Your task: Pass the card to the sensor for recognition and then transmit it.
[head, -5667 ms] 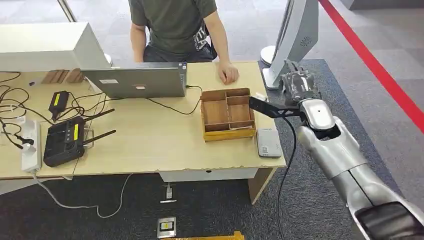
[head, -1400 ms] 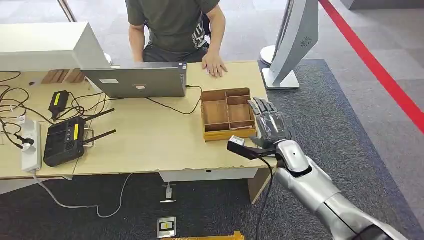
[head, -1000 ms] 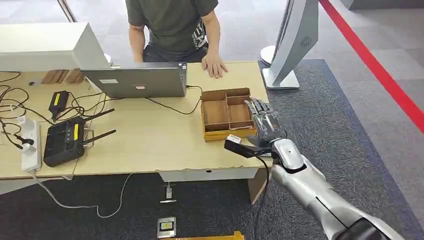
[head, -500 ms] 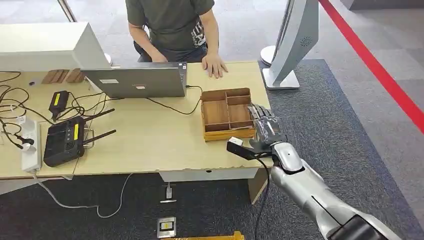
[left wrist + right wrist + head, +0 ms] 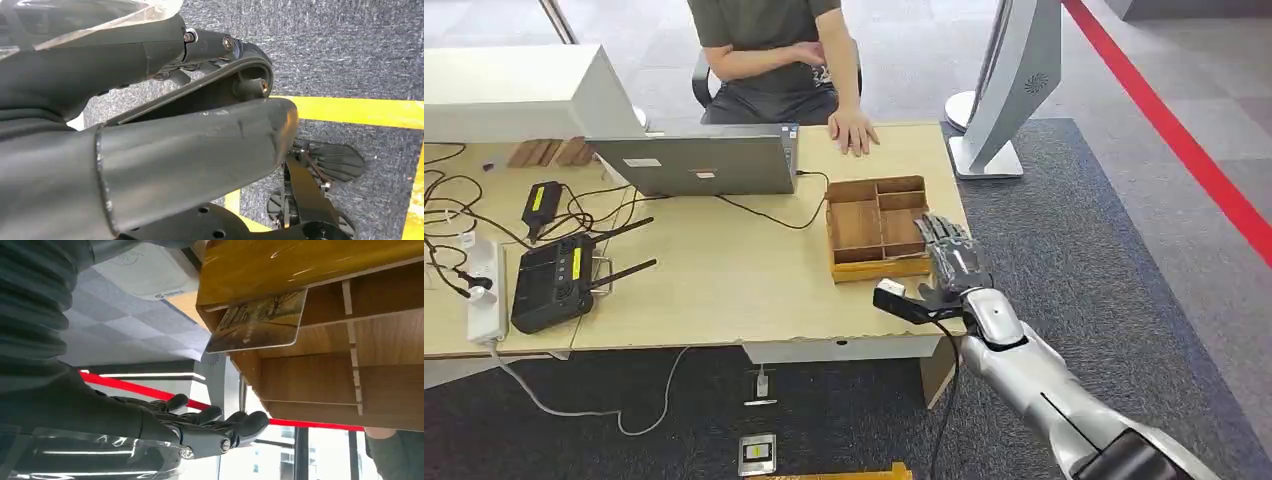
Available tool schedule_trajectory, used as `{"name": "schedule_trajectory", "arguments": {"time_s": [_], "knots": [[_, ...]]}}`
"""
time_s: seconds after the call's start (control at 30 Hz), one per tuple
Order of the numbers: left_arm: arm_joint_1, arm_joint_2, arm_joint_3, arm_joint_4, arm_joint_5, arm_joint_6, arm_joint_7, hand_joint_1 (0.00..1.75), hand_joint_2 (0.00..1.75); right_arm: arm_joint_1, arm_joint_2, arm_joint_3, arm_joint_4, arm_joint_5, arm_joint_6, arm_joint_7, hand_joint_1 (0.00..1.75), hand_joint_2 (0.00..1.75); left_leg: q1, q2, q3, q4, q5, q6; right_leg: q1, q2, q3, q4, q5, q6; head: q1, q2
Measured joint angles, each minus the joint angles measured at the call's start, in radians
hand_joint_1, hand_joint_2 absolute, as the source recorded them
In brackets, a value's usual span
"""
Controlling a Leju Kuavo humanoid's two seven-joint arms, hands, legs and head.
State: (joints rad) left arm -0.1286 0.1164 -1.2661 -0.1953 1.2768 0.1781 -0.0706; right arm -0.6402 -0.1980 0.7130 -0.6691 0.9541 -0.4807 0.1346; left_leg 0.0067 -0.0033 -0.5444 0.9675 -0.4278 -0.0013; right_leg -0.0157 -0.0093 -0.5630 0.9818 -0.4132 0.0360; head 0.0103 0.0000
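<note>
My right hand (image 5: 952, 262) hovers over the table's front right corner, just right of the wooden compartment box (image 5: 879, 228). Its fingers are stretched out and hold nothing. In the right wrist view a picture-printed card (image 5: 260, 322) leans against the box's near wall (image 5: 310, 270), apart from the dark fingers (image 5: 215, 425). The white sensor pad (image 5: 140, 270) lies on the table beside the box, close under that hand. In the left wrist view my left hand (image 5: 190, 145) hangs above the carpet with nothing in it.
A person sits at the far side with one hand (image 5: 852, 132) flat on the table (image 5: 724, 290). A laptop (image 5: 699, 162) stands to the left of the box, toward the back. A black router (image 5: 554, 280), cables and a power strip (image 5: 484, 290) fill the left side. A white stand (image 5: 1009, 90) rises at the back right.
My right hand came from beside the white stand down to the table's front right corner and has eased slightly lower and left. The person drew one arm across the chest.
</note>
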Motion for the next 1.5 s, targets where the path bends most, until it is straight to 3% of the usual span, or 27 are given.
{"name": "schedule_trajectory", "arguments": {"time_s": [1.5], "knots": [[0.0,0.0,0.0,0.0,-0.005,0.008,0.016,0.0,0.0,0.001,0.014,0.012,0.024,0.045,0.019,0.042,0.0,1.75,0.0,0.0,0.0,0.0,0.0,0.0,0.0,0.0,0.0,0.0,0.0,0.0,0.0,0.0]]}}
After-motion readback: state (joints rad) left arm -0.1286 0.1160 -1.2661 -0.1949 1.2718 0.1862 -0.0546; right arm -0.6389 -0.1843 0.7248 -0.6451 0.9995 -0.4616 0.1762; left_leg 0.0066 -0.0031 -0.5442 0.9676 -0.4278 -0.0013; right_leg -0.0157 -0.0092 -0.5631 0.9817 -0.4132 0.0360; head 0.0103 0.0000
